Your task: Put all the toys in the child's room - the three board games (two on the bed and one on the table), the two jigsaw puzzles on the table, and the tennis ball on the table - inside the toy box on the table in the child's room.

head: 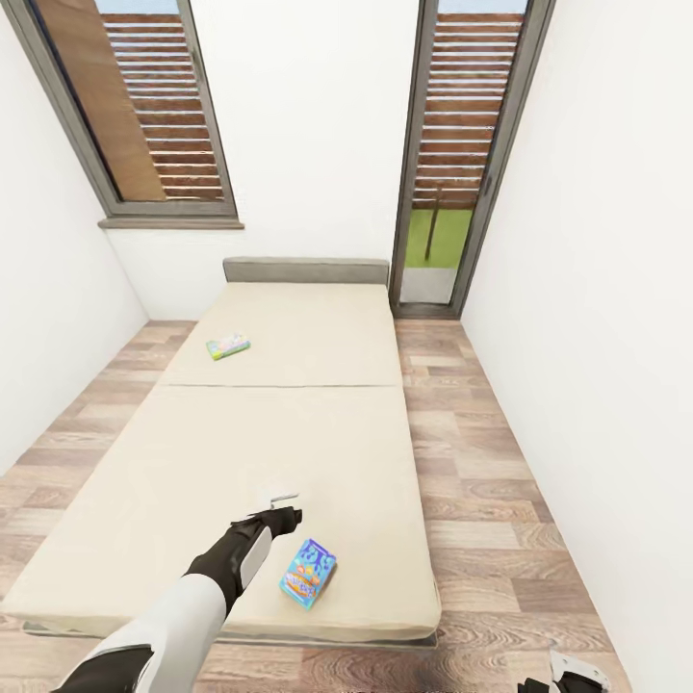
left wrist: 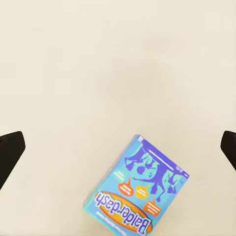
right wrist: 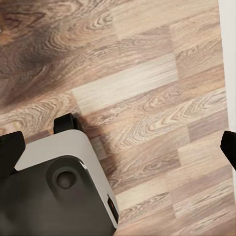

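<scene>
Two board games lie on the cream bed (head: 192, 462). A blue box (head: 308, 573) lettered Balderdash rests near the foot edge, and a green-edged box (head: 228, 346) lies far up on the bed's left side. My left gripper (head: 281, 508) hangs open over the cover, just up and left of the blue box (left wrist: 140, 196). In the left wrist view its dark fingertips (left wrist: 10, 152) stand far apart, with the box lying off-centre between them. My right gripper (head: 568, 674) hangs low over the floor at the bed's right, open and empty. The table and toy box are out of view.
A grey headboard (head: 306, 269) meets the far wall between a window (head: 154, 106) and a tall glass door (head: 452, 192). Wood-plank floor (head: 481, 462) runs down both sides of the bed, with white walls close by. My own grey base (right wrist: 54, 187) shows below the right gripper.
</scene>
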{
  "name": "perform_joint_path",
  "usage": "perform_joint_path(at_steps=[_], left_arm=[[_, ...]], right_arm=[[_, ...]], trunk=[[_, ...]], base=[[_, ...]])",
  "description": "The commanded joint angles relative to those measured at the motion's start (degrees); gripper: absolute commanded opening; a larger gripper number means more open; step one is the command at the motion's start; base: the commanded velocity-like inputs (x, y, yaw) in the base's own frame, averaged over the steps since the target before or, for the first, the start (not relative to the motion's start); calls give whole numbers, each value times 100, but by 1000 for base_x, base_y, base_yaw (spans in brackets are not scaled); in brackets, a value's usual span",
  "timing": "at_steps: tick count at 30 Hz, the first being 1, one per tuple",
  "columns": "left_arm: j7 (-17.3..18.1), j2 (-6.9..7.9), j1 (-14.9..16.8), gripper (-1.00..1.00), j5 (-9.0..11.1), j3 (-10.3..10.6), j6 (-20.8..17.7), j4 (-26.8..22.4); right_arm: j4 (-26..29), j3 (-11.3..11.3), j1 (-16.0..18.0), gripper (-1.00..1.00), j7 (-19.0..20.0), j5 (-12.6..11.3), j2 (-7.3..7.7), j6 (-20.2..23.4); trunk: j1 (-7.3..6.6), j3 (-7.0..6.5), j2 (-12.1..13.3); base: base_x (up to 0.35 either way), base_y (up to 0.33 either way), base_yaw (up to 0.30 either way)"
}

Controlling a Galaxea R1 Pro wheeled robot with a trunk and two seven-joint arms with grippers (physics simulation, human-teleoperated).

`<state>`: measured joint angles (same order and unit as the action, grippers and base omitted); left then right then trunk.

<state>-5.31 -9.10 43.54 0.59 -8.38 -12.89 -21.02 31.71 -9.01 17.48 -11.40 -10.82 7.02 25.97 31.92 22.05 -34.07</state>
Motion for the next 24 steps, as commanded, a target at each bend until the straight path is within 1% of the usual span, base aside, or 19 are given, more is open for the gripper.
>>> perform_joint_path(at_steps=[1,12,20,24], left_arm=[[-14,-4,0,100,8,-18,-33,-15],[-22,-2,30,100,21,-30,60,-70],[-23,17,287,100,44,-47,79,-77],[-23,6,328,100,51,-49,102,-78]], right_arm=[[11,5,1,100,-37,-60,1,22],[11,11,1,100,-38,-60,1,24],[11,14,1,100,-37,-60,1,30],[11,14,1,100,-38,-60,1,31]], trunk=[[1,17,-7],[1,120,-7],[1,196,-7],[1,233,-7]], base=[[0,0,0],[0,0,0],[0,0,0],[0,0,0]])
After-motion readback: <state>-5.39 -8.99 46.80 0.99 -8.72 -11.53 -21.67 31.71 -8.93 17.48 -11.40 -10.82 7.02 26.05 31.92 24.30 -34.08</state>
